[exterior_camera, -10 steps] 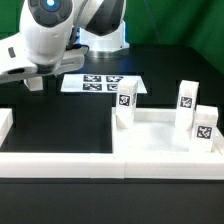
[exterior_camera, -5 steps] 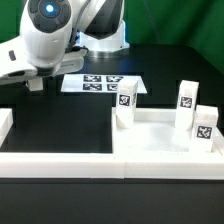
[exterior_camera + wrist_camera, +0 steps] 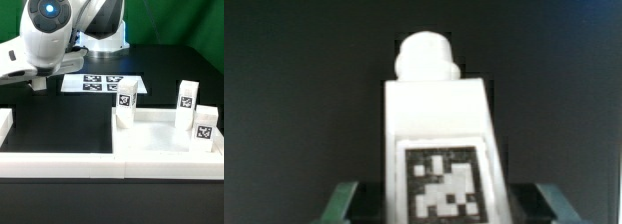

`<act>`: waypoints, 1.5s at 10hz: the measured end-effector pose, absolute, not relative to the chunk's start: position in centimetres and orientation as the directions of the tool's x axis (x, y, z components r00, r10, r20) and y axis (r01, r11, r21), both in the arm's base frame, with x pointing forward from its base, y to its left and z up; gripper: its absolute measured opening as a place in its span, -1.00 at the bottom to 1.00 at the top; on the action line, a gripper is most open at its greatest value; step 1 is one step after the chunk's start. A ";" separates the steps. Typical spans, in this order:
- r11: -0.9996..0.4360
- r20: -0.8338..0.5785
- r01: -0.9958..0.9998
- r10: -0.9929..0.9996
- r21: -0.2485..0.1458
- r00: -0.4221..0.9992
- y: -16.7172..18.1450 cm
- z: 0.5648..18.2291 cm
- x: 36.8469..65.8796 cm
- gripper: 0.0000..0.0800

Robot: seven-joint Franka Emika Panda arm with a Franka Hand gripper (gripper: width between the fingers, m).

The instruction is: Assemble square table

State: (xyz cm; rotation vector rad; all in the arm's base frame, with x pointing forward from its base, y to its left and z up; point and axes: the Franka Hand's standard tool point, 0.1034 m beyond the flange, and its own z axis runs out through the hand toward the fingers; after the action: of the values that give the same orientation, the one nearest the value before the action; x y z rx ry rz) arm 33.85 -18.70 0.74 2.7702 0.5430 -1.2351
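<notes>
While the arm hangs over the far corner of the black counter (image 3: 60,125) on the exterior view's left, its gripper (image 3: 441,200) is clamped on a white leg (image 3: 438,120): the wrist view shows the two dark fingers (image 3: 345,200) pressed against either side of the block, just beside its black-and-white tag, with the leg's rounded peg pointing away from the camera over plain dark counter. From the exterior view the gripper (image 3: 36,84) is only a dark shape under the white arm and the held leg shows as a small white block just under the gripper.

The marker board (image 3: 100,83) lies flat near the counter's far edge, just beside the gripper on its exterior-view right.

At the near edge, toward the near corner on the exterior view's right, sits the white tabletop (image 3: 165,150) with its raised rim. Three more tagged legs stand upright at it: one (image 3: 125,105) at its far corner toward the counter's middle, and two (image 3: 187,105) (image 3: 205,130) close together near the counter's edge on the exterior view's right. Whether they stand inside the rim or behind it I cannot tell
</notes>
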 end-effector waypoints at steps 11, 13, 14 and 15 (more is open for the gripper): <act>-0.947 -0.688 0.319 0.252 -0.031 0.681 -13.7 8.4 43.9 -0.28; -0.945 -0.579 0.326 0.276 -0.020 0.767 -13.6 8.5 44.8 -0.28; -0.945 -0.546 0.327 0.285 -0.021 0.788 -12.6 9.4 46.0 -0.28; -0.953 -0.495 0.302 0.270 -0.016 0.826 -11.2 10.5 48.5 -0.28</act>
State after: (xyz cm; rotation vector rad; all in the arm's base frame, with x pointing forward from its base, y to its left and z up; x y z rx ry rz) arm 48.46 -11.16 10.53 2.9415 0.4609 -0.7826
